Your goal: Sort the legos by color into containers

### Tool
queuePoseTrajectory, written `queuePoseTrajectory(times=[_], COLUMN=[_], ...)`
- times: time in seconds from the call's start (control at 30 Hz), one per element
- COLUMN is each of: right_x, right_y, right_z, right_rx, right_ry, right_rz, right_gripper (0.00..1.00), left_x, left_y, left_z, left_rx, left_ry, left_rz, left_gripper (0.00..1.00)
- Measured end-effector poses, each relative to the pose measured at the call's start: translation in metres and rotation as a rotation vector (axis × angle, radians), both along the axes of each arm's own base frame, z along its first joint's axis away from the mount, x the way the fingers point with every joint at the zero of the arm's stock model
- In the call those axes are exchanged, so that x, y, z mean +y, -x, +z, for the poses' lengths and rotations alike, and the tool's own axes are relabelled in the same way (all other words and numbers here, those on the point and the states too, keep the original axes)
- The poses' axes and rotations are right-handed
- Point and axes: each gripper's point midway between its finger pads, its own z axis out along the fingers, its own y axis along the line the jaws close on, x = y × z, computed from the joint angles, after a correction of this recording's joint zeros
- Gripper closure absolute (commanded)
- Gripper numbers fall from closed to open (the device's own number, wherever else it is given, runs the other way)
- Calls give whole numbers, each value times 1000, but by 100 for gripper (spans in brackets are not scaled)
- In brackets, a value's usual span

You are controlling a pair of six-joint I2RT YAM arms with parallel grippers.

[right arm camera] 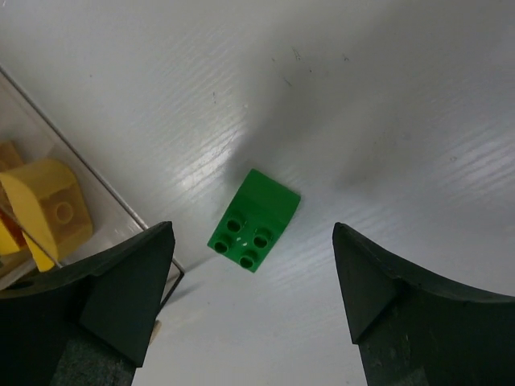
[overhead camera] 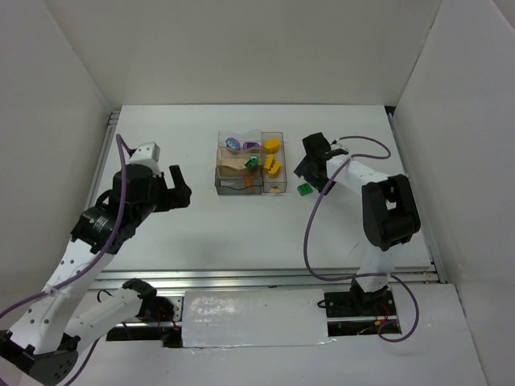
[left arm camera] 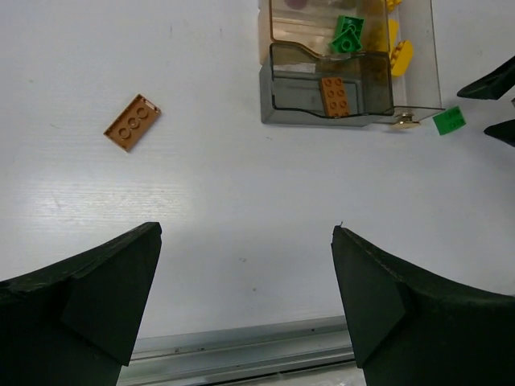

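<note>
Hovering with fingers apart, the right gripper brackets a loose green brick lying on the table just beside the containers, their clear wall close to one finger. The left gripper, spread wide and holding nothing, hangs near an orange-brown brick.

We see a white desk with a matte, faintly ribbed top. Plain white panels close it in: a back wall at the desk's far edge and side walls at its left and right. An aluminium rail runs along the desk's near edge, with a white taped sheet just in front of it. The light is even and the shadows are soft.
</note>
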Motion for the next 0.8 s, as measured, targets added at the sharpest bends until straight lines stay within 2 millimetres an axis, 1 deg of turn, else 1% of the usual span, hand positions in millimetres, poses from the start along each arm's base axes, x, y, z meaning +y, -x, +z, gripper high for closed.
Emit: queuePoseTrajectory(times=[0.07, 0.13, 0.2, 0.3, 0.37, 0.47, 0.67, 0.8], right_x=[1, 3, 5, 12, 16, 22, 23, 24], right_y=[-3, -3, -2, 0, 0, 0, 4, 6], right_z=[-8, -15, -19, -23, -24, -29, -33, -37], right_rx=[14, 25, 34, 39, 42, 53, 80, 95], right_ry=[-3, -9, -13, -16, -11, -5, -2, -9], right_rz=[-22, -39, -50, -55, -53, -49, -64, -77], right_gripper=[18, 19, 23, 26, 31, 35, 38, 54], left_x=[5, 10, 13, 15, 15, 14, 14, 14], left_y=[6, 11, 16, 18, 18, 18, 19, 21], left_z=[-4, -19, -36, -47, -46, -43, -35, -31], left_rx=[-10, 1, 37, 65, 60, 44, 7, -10], left_ry=[-17, -32, -54, -84, -84, -76, -73, -65], left_rz=[-2, 5, 5, -6, -9, -15, -28, -32], left_gripper=[1, 0, 0, 1, 1, 1, 1, 0])
